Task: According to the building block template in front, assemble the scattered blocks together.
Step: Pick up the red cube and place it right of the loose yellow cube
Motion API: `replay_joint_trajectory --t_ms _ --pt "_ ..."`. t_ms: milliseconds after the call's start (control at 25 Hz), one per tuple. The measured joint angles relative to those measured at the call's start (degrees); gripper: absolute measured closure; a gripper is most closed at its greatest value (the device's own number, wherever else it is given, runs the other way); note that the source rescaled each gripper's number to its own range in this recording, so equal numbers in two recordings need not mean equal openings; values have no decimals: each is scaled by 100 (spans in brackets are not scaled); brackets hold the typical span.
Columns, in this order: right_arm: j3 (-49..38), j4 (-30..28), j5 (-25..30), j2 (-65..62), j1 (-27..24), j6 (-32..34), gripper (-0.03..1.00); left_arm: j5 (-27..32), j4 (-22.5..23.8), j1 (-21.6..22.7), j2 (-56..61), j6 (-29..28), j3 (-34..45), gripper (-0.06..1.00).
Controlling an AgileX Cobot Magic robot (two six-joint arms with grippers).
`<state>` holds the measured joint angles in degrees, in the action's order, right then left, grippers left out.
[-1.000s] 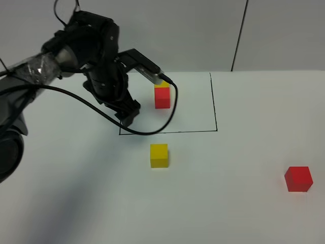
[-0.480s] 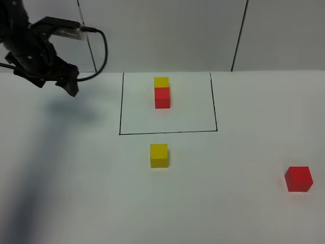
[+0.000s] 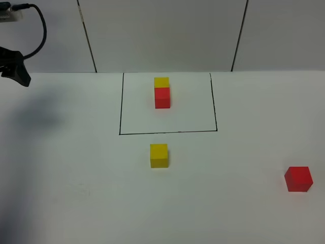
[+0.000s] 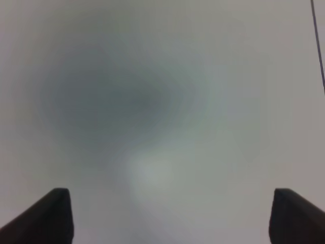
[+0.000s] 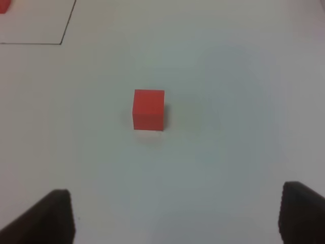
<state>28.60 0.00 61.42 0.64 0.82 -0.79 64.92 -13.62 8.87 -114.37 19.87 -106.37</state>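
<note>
The building block template (image 3: 120,104) is a black-outlined rectangle at the back middle. It frames a yellow cube (image 3: 161,82) joined to a red cube (image 3: 162,97). The loose yellow block (image 3: 159,155) lies just in front of the frame. The loose red block (image 3: 298,179) lies far right near the front and also shows in the right wrist view (image 5: 149,109). My right gripper (image 5: 175,218) is open and empty, above and short of the red block. My left gripper (image 4: 170,218) is open and empty over bare table at the far left.
Only a dark tip of the left arm (image 3: 15,71) and its cable (image 3: 38,30) show at the left edge of the high view. A white panelled wall (image 3: 162,35) rises behind the white table (image 3: 76,193). The right arm is out of the high view.
My left arm has swung from the template's left edge away to the far left and back, almost out of the high view. The blocks have not moved.
</note>
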Motion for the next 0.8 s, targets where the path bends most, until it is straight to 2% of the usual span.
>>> replay_joint_trajectory --t_ms 440,600,800 --pt "0 0 0 0 0 0 30 -1265 171 0 2119 43 2603 23" --pt "0 0 0 0 0 0 30 -1706 225 0 3327 43 3618 23" --pt "0 0 0 0 0 0 30 -1891 214 0 4922 -132 4686 23"
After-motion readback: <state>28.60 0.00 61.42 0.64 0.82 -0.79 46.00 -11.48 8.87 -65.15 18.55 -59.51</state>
